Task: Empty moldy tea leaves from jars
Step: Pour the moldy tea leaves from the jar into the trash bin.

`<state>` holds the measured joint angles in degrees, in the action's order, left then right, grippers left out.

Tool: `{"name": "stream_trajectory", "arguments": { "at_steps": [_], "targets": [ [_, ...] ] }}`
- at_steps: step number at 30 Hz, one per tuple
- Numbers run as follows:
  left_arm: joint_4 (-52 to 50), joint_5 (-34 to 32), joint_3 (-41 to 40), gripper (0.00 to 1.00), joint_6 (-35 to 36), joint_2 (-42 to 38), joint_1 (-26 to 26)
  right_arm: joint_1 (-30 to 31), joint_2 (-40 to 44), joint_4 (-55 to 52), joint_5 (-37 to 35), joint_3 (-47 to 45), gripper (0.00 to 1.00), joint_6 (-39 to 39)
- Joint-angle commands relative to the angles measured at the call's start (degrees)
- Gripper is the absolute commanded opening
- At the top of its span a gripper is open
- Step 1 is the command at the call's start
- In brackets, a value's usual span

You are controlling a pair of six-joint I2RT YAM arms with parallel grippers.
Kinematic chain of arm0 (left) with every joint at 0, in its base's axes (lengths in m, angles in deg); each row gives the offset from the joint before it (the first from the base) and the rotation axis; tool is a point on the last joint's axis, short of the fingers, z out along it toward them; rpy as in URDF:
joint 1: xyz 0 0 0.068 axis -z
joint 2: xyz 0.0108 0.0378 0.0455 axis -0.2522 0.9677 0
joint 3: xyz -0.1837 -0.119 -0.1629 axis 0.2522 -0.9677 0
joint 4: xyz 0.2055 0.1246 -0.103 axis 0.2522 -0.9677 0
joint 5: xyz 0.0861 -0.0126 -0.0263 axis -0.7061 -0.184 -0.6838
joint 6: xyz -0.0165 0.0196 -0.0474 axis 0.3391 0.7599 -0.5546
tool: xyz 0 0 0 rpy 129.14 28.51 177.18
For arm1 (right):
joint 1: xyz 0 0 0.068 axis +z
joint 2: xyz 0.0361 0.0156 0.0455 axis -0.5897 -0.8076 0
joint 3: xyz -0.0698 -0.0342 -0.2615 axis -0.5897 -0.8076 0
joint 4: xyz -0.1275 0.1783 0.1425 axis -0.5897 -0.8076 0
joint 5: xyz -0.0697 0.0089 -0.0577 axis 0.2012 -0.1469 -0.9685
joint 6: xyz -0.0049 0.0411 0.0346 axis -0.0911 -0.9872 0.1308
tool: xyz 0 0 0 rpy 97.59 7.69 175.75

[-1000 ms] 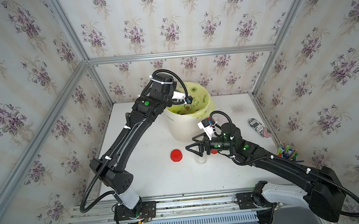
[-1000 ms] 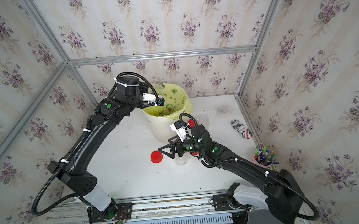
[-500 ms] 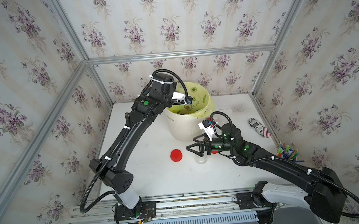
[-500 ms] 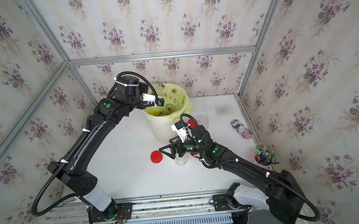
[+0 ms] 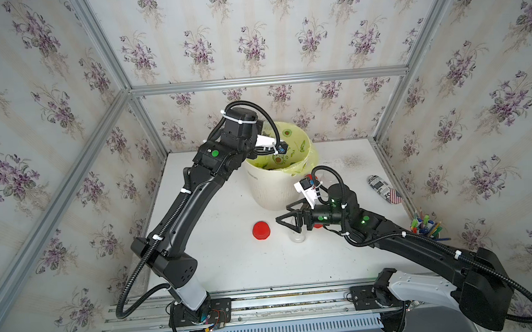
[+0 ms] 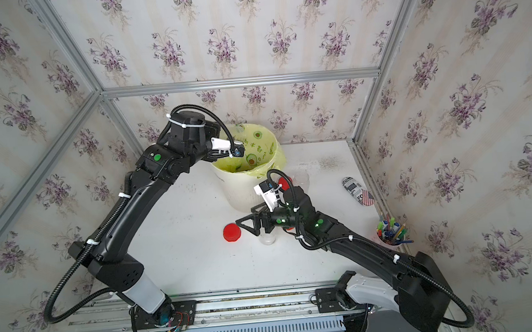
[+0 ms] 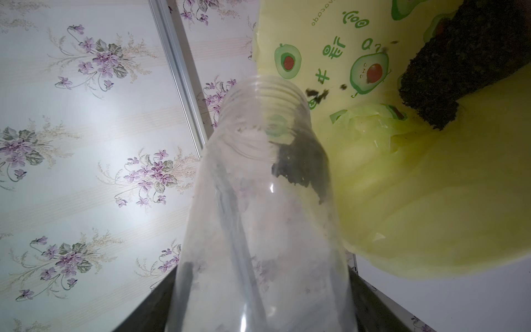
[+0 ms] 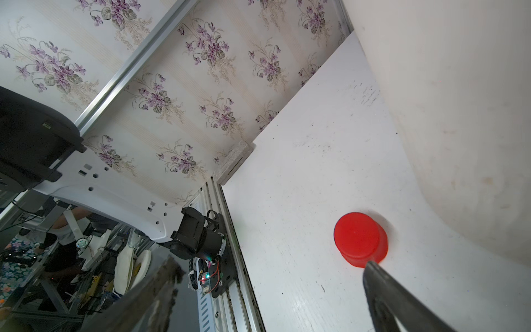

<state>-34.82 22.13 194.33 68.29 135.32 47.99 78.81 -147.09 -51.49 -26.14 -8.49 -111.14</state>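
Nothing shifted: left pincer point(image 7: 263, 270) holds jar point(image 7: 264, 172) tipped over bin point(image 5: 269, 189), right pincer point(image 5: 283, 214) gapes empty

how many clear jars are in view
3: a jar in the left gripper tipped over the bin; a jar on the table by the right gripper; a jar beside the bin. More may be hidden.

Clear plastic jar point(image 7: 258, 215), smooth lid point(image 8: 359, 240) — matt table point(image 8: 301, 201)
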Motion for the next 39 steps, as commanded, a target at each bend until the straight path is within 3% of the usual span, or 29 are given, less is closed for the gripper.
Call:
{"name": "stream_trajectory", "arguments": {
  "at_steps": [1,10,27,32,39],
  "targets": [
    [-3.4,0.4,-1.4,0.75,-1.5,0.3,0.2,0.0,0.5,1.0,-0.7,-0.1,0.98,-0.8],
    [-6.3,1.5,3.4,0.76,-3.3,1.6,0.2,0.0,0.2,1.0,-0.6,0.2,0.98,-1.1],
    [-11.0,4.4,4.1,0.75,-7.5,2.5,0.2,-0.1,-0.6,2.1,0.1,0.0,0.98,-1.7],
    [-11.5,4.5,8.7,0.76,-6.7,3.3,0.2,-0.1,-1.9,3.1,1.0,0.2,0.98,-2.1],
    [-12.0,4.3,6.1,0.76,-8.5,4.0,-0.1,0.1,-2.3,3.6,1.4,0.3,0.98,-2.6]
  ]
}}
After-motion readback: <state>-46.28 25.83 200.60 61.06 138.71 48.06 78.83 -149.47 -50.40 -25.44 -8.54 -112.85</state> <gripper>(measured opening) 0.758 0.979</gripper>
